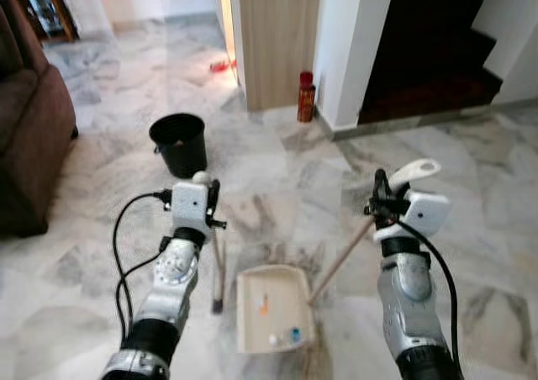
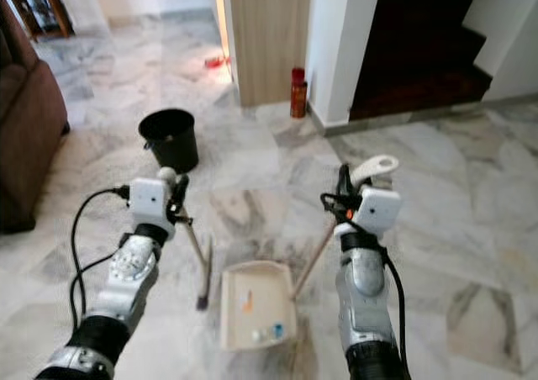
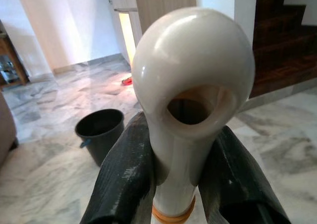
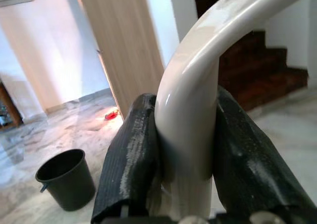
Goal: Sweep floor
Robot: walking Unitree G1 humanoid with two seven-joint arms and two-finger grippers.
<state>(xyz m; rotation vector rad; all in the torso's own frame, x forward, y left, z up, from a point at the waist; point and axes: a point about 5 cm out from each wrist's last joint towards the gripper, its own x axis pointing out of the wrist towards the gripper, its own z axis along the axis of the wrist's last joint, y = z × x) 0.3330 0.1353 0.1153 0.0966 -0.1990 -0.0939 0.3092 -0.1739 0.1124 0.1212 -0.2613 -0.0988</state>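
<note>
Both eye views look down at the floor [image 1: 277, 170]; wrist views sit close, sharing, apparently, the black bucket [image 3: 101, 132].

Two silver forearms of ribbed, dimpled metal run into black cuffs near the elbows. Each wrist carries a boxy white housing. The left hand [image 1: 208, 197] and right hand [image 1: 382, 197] each have two long black fingers [image 3: 124, 179] with a matte, scuffed surface. Black cables loop beside each forearm.
</note>
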